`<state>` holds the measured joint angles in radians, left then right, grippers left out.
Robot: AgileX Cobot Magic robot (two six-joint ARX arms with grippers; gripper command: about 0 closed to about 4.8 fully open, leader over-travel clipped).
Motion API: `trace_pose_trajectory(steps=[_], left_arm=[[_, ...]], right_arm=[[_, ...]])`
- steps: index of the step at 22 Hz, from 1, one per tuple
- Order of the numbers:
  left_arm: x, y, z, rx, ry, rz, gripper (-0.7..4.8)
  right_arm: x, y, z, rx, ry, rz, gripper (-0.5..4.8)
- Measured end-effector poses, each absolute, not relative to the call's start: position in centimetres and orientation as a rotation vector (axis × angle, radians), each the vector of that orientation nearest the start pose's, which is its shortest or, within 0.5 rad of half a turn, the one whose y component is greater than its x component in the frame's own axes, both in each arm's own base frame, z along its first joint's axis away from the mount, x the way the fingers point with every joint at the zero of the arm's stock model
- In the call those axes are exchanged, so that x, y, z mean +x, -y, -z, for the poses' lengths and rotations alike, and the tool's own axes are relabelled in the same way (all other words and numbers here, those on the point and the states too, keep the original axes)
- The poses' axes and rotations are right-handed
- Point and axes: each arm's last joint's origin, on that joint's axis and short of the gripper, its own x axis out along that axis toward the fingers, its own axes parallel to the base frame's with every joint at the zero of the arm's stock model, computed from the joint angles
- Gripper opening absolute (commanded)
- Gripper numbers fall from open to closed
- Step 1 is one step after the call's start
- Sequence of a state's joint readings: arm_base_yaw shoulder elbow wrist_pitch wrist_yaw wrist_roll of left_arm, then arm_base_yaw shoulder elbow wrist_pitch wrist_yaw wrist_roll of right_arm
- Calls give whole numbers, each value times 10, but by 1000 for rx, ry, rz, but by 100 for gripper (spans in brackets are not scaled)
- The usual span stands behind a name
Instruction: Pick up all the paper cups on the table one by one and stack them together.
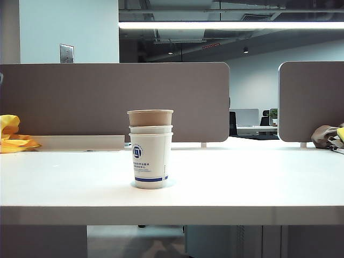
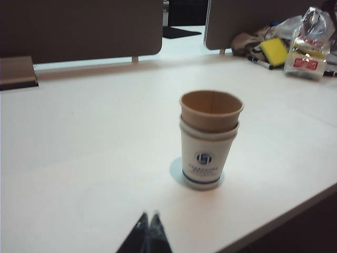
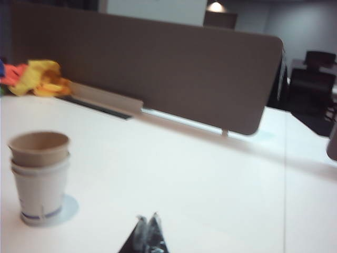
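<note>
The three paper cups [image 1: 150, 149] stand nested in one upright stack a little left of centre in the exterior view, on the white table [image 1: 258, 177], well in front of the grey-brown divider panel [image 1: 113, 99]. The tan-brown cup [image 1: 150, 117] sits on top, its rim open upward; a white cup's rim [image 1: 151, 129] shows just beneath it, and the lowest white cup [image 1: 150, 161] bears the round blue logo and a blue band near its base. No arm appears in the exterior view.

The left gripper [image 2: 149, 217] shows at the lower edge of its wrist view, fingertips almost together and nothing visible between them, apart from the stack [image 2: 209, 138]. The right gripper [image 3: 148, 219] is pinched closed and empty, with the stack [image 3: 40, 176] off to one side, not touching
</note>
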<state>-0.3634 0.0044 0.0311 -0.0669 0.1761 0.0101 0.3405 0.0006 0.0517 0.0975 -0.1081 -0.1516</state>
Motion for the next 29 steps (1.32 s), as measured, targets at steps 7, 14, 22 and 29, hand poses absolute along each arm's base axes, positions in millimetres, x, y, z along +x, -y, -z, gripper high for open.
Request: trace_pose_trajectory(steps=[7, 14, 22, 29], left_arm=[[89, 39, -156, 18, -85, 539, -5], [89, 39, -155, 19, -91, 532, -5], [90, 36, -154, 19, -110, 509, -5], [90, 34, -150, 20, -147, 478, -5]], right_arm=[[91, -30, -181, -138, 163, -383, -5], [93, -27, -176, -142, 138, -348, -5], [93, -28, -169, -147, 69, -363, -5], [93, -28, -165, -151, 25, -364, -5]])
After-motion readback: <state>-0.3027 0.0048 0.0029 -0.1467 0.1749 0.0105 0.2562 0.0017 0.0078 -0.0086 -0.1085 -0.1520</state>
